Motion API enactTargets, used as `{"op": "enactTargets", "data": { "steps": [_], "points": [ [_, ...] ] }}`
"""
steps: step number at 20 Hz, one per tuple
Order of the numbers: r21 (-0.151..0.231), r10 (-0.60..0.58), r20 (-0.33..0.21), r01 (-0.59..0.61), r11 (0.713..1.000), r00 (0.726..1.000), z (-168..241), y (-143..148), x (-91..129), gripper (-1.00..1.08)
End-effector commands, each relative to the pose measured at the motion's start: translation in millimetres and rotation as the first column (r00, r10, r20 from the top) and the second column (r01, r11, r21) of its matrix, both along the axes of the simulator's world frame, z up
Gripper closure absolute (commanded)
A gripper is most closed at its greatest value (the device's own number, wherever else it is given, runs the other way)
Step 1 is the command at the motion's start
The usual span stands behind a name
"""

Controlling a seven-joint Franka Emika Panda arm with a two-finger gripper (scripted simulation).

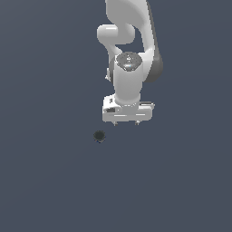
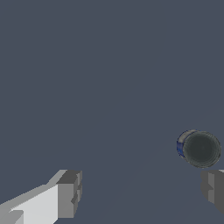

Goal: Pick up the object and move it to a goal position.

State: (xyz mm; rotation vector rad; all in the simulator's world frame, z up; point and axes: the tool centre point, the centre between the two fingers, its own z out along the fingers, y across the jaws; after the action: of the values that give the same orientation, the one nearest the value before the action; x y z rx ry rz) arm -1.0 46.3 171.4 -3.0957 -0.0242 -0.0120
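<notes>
The object (image 1: 99, 135) is a tiny dark roundish blob with a greyer top, lying on the flat grey-blue floor. In the wrist view the object (image 2: 199, 148) shows as a dark round can top with a blue and pale side. My white gripper (image 1: 126, 123) hangs above the floor, up and toward the exterior view's right of the object, not touching it. Its jaws stand wide apart and empty. In the wrist view my gripper (image 2: 142, 190) has one grey fingertip (image 2: 69, 194) far from the object and the other fingertip (image 2: 213, 188) close beside it.
The white arm (image 1: 129, 41) rises behind the gripper at the top of the exterior view. The floor (image 1: 45, 181) is a plain grey-blue surface with no visible edges.
</notes>
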Motion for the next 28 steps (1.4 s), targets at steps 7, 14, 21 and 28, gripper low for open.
{"op": "enactTargets", "data": {
  "steps": [7, 14, 21, 28],
  "points": [
    [-0.019, 0.0, -0.005, 0.0, 1.0, 1.0, 5.1, -9.6, -2.9, -0.92],
    [-0.028, -0.001, -0.008, 0.001, 1.0, 1.0, 8.1, -13.7, -4.4, -0.92],
    [-0.031, 0.029, -0.007, -0.029, 0.999, 1.0, -5.3, -28.4, -3.4, -0.92],
    [-0.035, 0.096, -0.006, -0.096, 0.995, 0.995, -35.0, -60.9, -3.8, -0.92]
  ]
}}
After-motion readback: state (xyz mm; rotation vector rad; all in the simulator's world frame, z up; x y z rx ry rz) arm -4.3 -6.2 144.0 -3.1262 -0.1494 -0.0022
